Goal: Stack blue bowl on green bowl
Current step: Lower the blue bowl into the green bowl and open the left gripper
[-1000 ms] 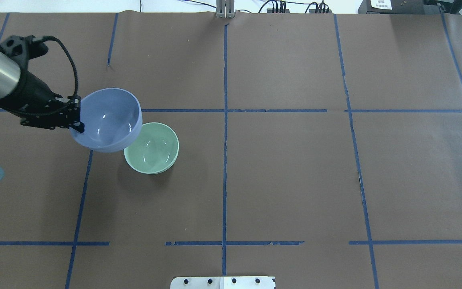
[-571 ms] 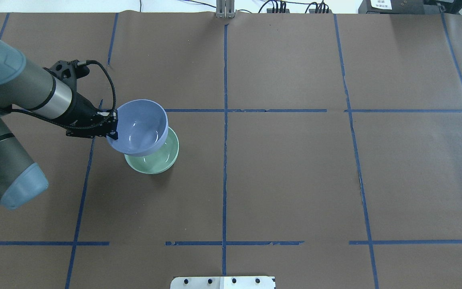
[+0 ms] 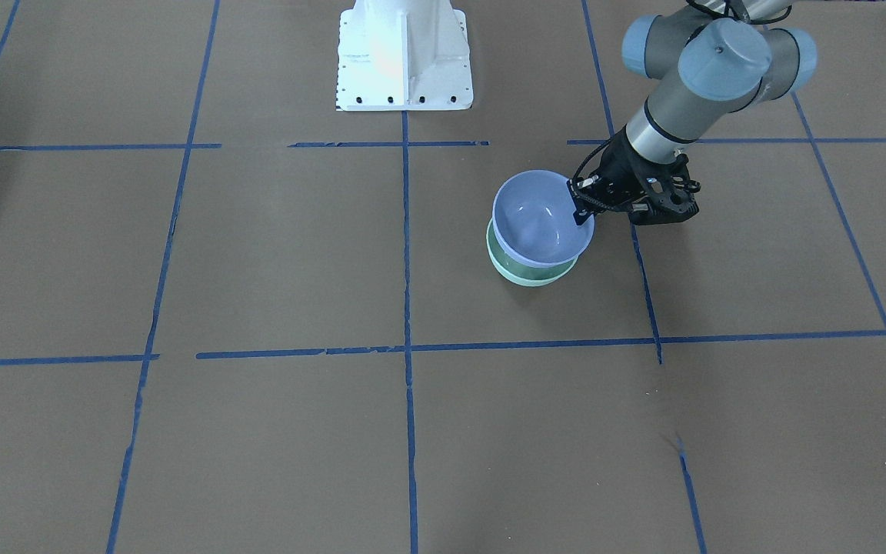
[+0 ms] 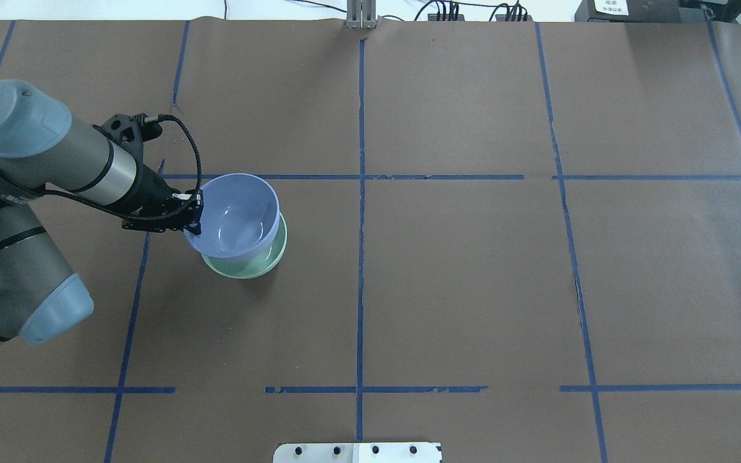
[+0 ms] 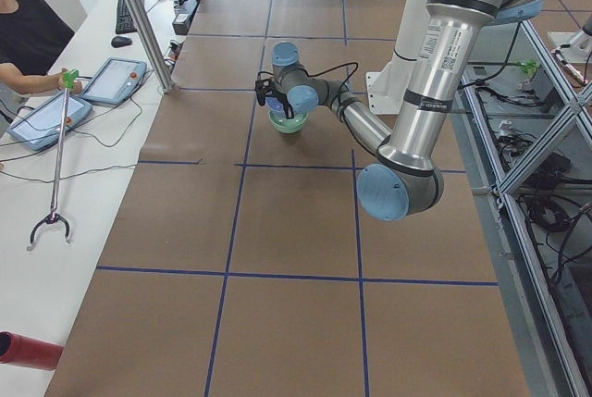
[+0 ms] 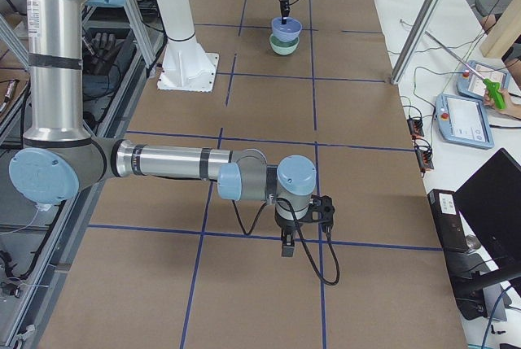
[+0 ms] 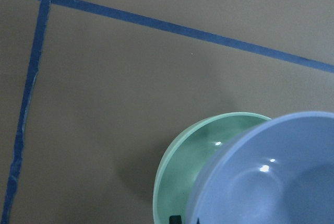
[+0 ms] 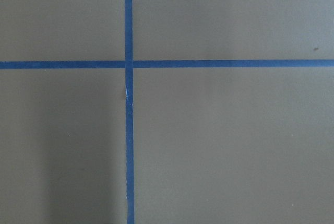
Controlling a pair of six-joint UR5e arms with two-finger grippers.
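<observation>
While clamping its rim, the left gripper (image 4: 194,215) is shifting the glossy periwinkle-blue bowl (image 4: 237,215) from beside to over the round mint-green bowl (image 4: 243,270), stacking imminent.

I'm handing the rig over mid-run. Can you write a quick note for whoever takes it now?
Left gripper: shut on the blue bowl at its rim.
Right gripper: over the table, away from the bowls; open or shut cannot be told.
The blue bowl is over the green bowl, slightly off-centre; seating unclear.
Done: pickup, carry.
Left: lower, release, retreat.
</observation>
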